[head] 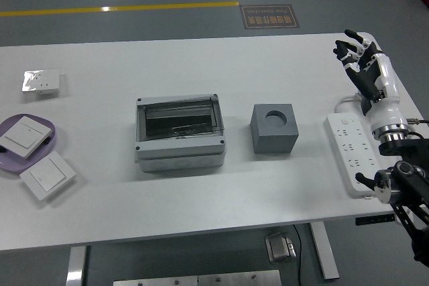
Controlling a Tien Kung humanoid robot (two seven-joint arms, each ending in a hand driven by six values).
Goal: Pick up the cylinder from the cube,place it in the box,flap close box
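Note:
The grey cube (274, 132) stands right of the table's middle, and the round hole (275, 117) in its top is empty. I see no cylinder on it. The grey box (179, 132) stands left of the cube, and its clear flap (179, 116) lies shut over the top. What is inside I cannot make out. My right hand (354, 55) is raised near the table's right edge, far from the cube and the box. Its fingers are relaxed and spread and hold nothing. The left arm is out of view.
A white power strip (352, 154) lies by the right arm with its cable (343, 102) behind it. At the left are a purple plate (48, 144) holding a white switch (21, 136), a second switch (47, 175) and a white socket (41, 81).

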